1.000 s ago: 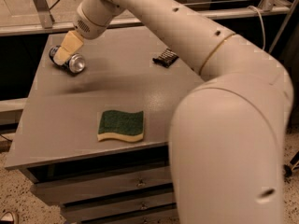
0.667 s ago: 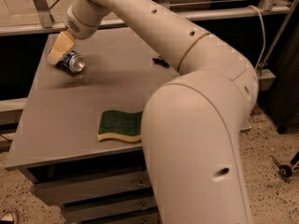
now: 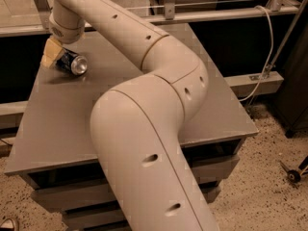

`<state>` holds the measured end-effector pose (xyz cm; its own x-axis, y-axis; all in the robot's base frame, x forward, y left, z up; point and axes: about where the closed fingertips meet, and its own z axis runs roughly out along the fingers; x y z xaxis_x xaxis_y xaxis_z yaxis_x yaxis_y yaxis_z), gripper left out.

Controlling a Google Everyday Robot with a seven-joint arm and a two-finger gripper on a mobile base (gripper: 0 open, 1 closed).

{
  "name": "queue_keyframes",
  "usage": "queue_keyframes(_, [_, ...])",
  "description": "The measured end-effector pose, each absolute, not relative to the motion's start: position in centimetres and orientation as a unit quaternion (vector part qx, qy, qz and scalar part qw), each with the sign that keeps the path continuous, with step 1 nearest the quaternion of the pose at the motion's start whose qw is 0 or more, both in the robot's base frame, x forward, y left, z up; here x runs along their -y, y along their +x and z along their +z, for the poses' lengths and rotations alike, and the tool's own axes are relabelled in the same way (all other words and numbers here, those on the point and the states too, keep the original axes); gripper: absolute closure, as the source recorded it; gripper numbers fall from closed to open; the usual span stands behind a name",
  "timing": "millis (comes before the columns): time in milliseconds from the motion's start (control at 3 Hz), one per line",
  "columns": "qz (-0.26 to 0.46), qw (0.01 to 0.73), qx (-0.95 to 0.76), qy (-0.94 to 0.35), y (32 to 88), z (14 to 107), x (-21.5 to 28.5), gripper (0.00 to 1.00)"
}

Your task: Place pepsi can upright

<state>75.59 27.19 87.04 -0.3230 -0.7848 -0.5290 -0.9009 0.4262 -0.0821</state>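
Note:
The pepsi can (image 3: 73, 64), blue with a silver end turned toward the camera, lies on its side at the far left of the grey table (image 3: 53, 124). My gripper (image 3: 53, 56), with tan pads, is down at the can's far left end, touching or right against it. It does not grip the can. My cream arm (image 3: 159, 81) reaches in from the lower middle and bends back to the far left.
My arm's elbow and forearm cover the table's middle. A metal rail (image 3: 207, 14) runs behind the table. A white cable (image 3: 269, 47) hangs at the right. Speckled floor (image 3: 269, 186) lies to the right, with a caster (image 3: 293, 175) at the edge.
My arm's elbow has swung further across the view and now hides the green sponge and the dark wrapper. The gripper stays by the lying can at the far left.

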Motion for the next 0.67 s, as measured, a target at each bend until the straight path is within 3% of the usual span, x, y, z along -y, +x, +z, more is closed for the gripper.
queue_keyframes(333, [0.071,0.226,-0.805,-0.543,75.6,85.5,-28.3,0.00])
queue_keyframes(667, [0.037,0.201,-0.804,-0.558,75.4,84.3,-28.8,0.12])
